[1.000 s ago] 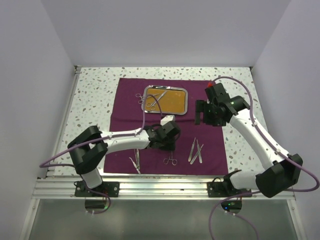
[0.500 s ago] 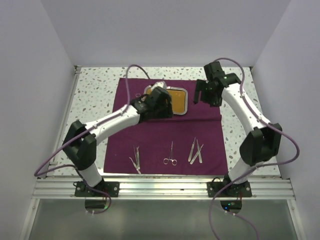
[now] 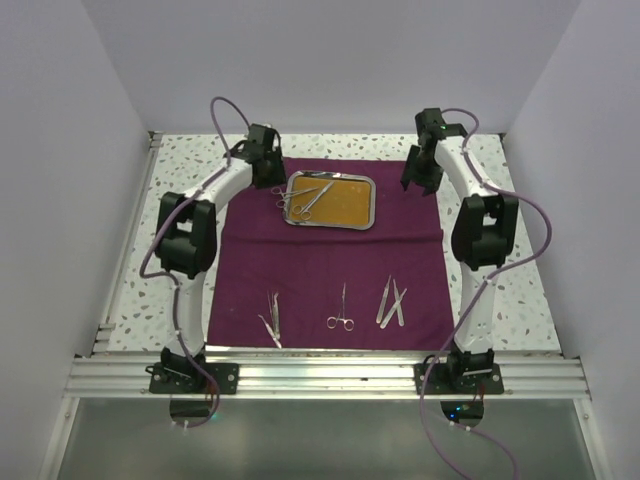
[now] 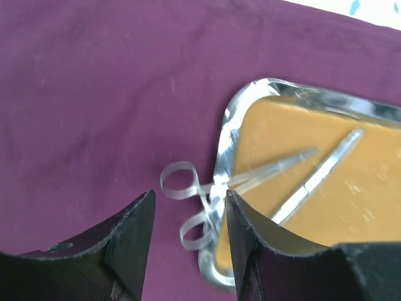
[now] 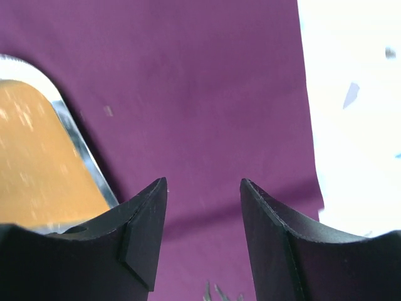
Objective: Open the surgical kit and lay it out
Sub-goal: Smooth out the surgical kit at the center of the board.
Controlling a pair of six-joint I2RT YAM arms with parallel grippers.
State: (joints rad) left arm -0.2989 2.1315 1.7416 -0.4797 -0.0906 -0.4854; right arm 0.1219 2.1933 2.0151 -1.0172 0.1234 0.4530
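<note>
**Back at the tray:** Both arms have swung out to flank the tray, which sits at the far middle of the cloth spread on the counter. A second ago the left gripper was low over the cloth on the near side of the tray, at the forceps. These now lie free in the row nearer than the tray, with tweezers on either side. The left gripper, spread and empty, hangs just left of the tray. The scissors rest in the tray, their rings overhanging its left rim between the gripper's fingers. The right gripper, also spread and holding nothing, hangs over bare cloth just right of the tray. Besides the scissors, a second ringed tool remains on the tray's orange liner. With three places in the row filled, the layout looks past halfway. The cloth's far edge seems the likely next grip, as both grippers are moving toward it.
</note>
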